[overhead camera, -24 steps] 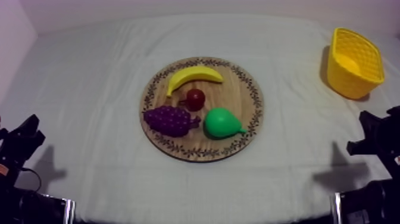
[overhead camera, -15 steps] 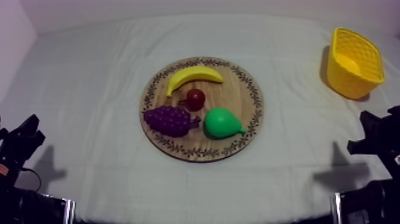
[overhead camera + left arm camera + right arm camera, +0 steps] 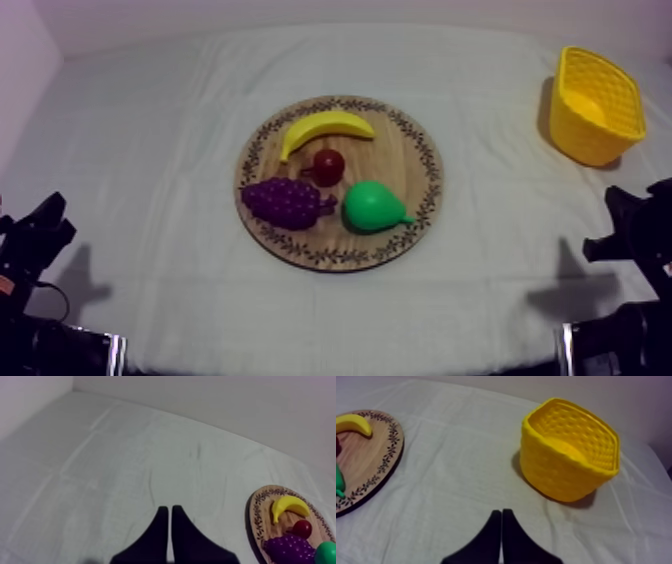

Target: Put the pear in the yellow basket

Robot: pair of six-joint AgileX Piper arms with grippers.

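pear [image 3: 372, 206]: smooth, green, on round wooden board [image 3: 340, 257], frame centre, beside knobbly grapes [image 3: 287, 202] | basket [image 3: 590, 140]: yellow, woven, upper right | left claw [image 3: 167, 508]: pressed together over table [image 3: 125, 466] | right claw [image 3: 501, 511]: pressed together, near basket

Two black arms, each ending in a black two-fingered gripper.
In the top view the left arm [image 3: 35, 240] and the right arm [image 3: 630, 230] were matt black throughout, blocky and angular in outline, each with a jagged upper part above a heavier dark bulk at the table's near edge. In the wrist views the left gripper [image 3: 167, 508] and the right gripper [image 3: 501, 512] looked alike. Each had two flat, smooth black fingers, broad at the base and tapering to blunt tips. A thin pale seam ran between them, so that each pair made one narrow wedge with plain, unshining faces.
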